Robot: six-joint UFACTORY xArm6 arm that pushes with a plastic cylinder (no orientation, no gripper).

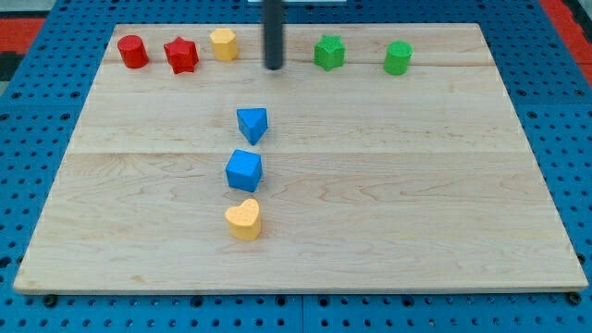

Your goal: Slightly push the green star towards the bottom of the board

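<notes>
Eight blocks lie on the bench [388, 231], and I place them all from the green star [328, 52], which sits near the view's top edge, right of centre. My tip [274, 67] rests to the star's left, near it but apart, with bare wood between us. My tool is only a plain dark rod, so it has nothing to clench or release, and it grasps nothing.

Right of the star, in the same top row, stands the green cylinder [398, 57], clearly apart from it. Left of the star, past my tip, comes the yellow block [224, 43]; its shape looks roughly hexagonal, though I cannot be sure. Further left sits the red star [181, 55], and beyond that the red cylinder [132, 51], the farthest from the green star in that row.

Below and left of the green star, three blocks form a loose column toward the view's bottom: the blue wedge [252, 124] first, then the blue cube [244, 170] just below it, then the yellow heart [243, 219], lowest of all and well apart from the star.
</notes>
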